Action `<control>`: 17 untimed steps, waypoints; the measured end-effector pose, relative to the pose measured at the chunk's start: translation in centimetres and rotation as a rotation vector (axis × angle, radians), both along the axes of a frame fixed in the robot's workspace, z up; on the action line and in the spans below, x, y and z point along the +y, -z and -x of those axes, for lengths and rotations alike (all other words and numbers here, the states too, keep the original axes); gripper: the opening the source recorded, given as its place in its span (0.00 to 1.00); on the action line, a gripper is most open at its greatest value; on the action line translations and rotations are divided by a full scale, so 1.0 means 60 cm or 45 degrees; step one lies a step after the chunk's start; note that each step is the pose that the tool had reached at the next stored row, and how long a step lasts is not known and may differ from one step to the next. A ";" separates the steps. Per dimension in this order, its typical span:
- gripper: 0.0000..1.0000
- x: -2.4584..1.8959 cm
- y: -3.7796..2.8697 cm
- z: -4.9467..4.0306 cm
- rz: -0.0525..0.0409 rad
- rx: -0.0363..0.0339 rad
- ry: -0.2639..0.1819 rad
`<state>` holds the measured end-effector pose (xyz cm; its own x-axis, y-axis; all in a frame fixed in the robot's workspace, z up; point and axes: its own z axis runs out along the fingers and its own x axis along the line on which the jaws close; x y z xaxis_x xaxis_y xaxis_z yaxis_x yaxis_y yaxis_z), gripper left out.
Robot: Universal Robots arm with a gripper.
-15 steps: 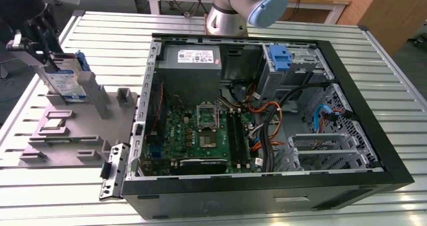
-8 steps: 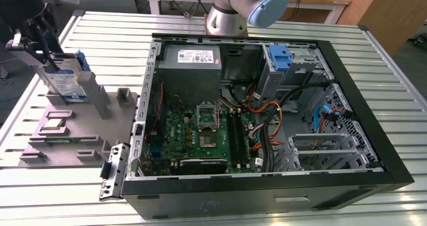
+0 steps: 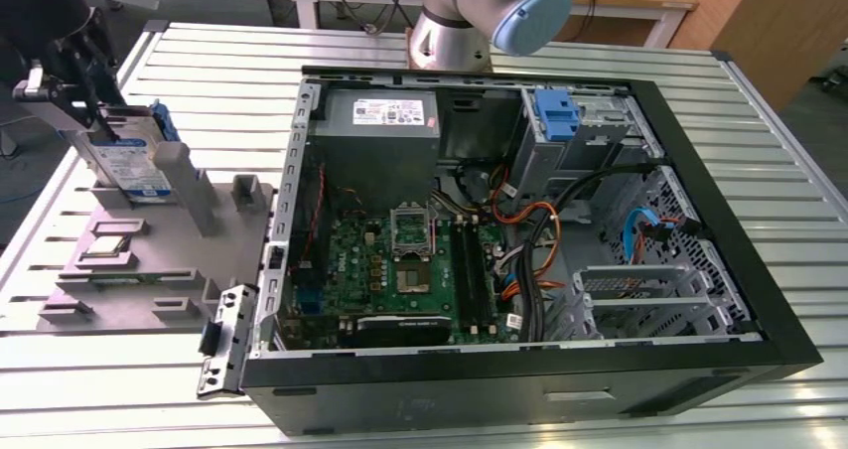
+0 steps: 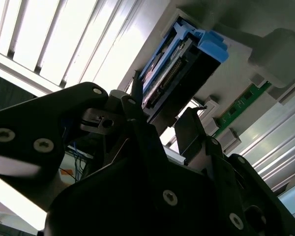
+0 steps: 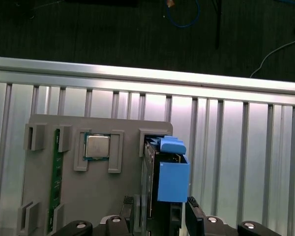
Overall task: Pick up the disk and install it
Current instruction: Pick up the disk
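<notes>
End effector [image 5: 161, 202] open, fingers straddling upright disk [image 5: 173, 179] in grey fixture [image 5: 69, 196]; seemingly no firm contact. CPU chip [image 5: 97, 146] nearby.

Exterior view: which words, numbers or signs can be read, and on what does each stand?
Label on the disk: print too small to read.
White sticker on the grey metal box: print too small to read.
Green motherboard in the case: "DELL".

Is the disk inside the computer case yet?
Out: the disk stands on edge in the grey holder, beside the open case, not inside it.
</notes>
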<state>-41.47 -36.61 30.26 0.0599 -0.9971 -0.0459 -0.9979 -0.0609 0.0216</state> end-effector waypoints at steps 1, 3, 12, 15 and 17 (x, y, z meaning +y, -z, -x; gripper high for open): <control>0.53 0.0000 0.000 0.000 0.000 -0.0001 0.000; 0.53 0.0000 0.000 0.000 0.000 -0.0002 0.000; 0.53 0.0016 0.001 0.000 0.000 -0.0003 0.000; 0.53 0.0019 0.001 0.000 0.000 -0.0002 0.000; 0.53 0.0020 0.001 0.000 0.000 -0.0002 0.000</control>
<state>-41.47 -36.49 30.21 0.0599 -0.9971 -0.0460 -0.9979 -0.0609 0.0214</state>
